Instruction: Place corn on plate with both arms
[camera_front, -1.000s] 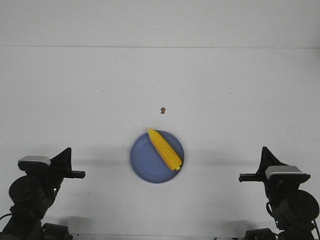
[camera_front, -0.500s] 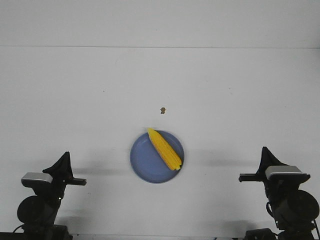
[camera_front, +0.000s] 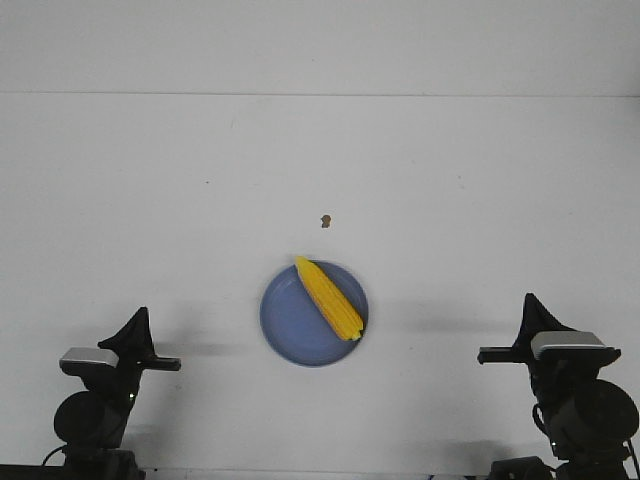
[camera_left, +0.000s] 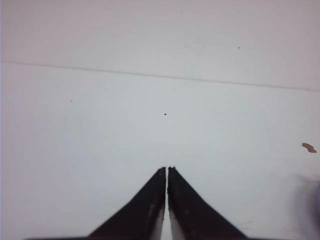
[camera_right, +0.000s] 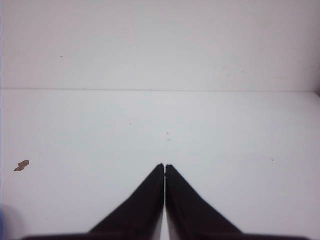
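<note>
The yellow corn (camera_front: 329, 298) lies diagonally on the round blue plate (camera_front: 290, 330) in the middle of the white table, its tip over the far rim. My left gripper (camera_front: 137, 322) is shut and empty at the near left, well apart from the plate; in the left wrist view (camera_left: 167, 169) its jaws meet over bare table. My right gripper (camera_front: 528, 299) is shut and empty at the near right; in the right wrist view (camera_right: 164, 166) its jaws also meet over bare table. Neither wrist view shows the corn.
A small brown speck (camera_front: 325, 220) lies on the table beyond the plate; it also shows in the left wrist view (camera_left: 308, 147) and the right wrist view (camera_right: 21, 165). The table's far edge meets a white wall.
My left arm has moved lower. The right arm, the corn and the plate have not moved.
</note>
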